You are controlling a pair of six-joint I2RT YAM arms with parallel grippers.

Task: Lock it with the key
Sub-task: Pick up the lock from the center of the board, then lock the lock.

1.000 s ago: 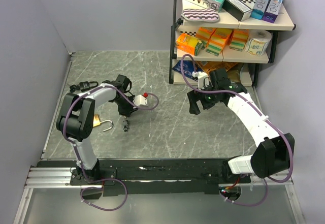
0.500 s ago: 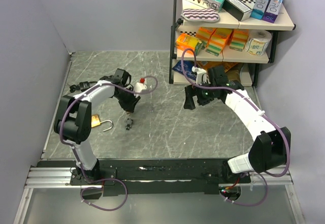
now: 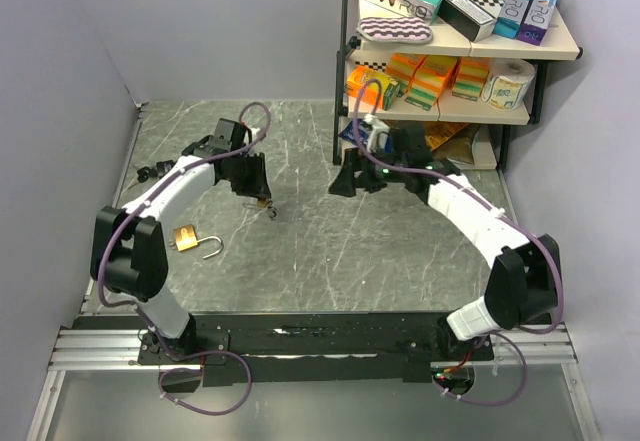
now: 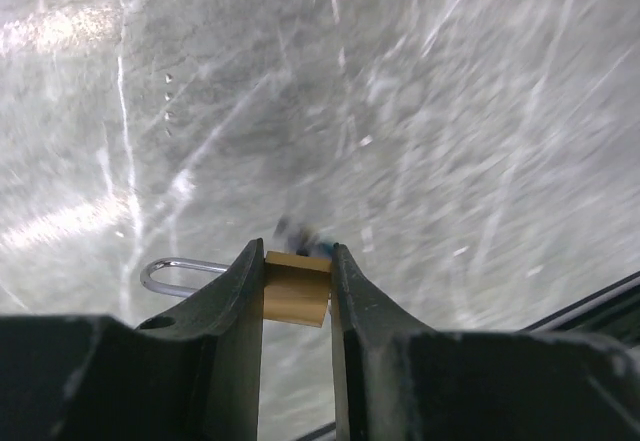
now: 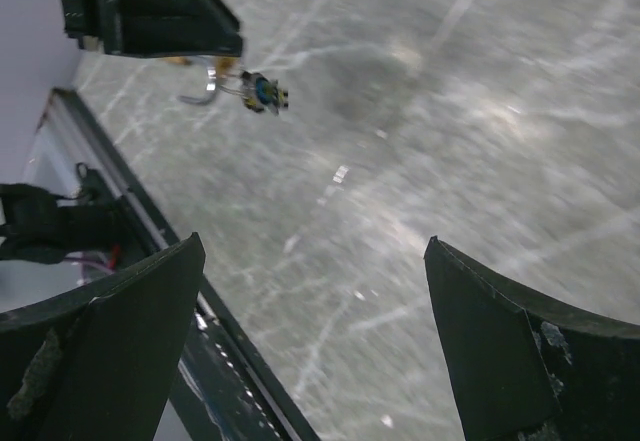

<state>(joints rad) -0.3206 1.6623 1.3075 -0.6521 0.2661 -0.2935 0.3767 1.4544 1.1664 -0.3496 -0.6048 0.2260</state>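
One brass padlock (image 3: 186,238) lies on the bench (image 3: 330,261) with its shackle (image 3: 211,251) swung open, so it is not yet locked. Beyond it and to its right, the left tool (image 3: 260,197) hangs above the bench, pinching a second, smaller brass padlock by its body while its keys dangle free; that grip keeps the small padlock and its keys up off the bench. Farther right of the padlock, well apart, the right tool (image 5: 310,251) is spread wide and empty, likely kept ready to steady the lock, with the shelf (image 3: 460,51) beyond it
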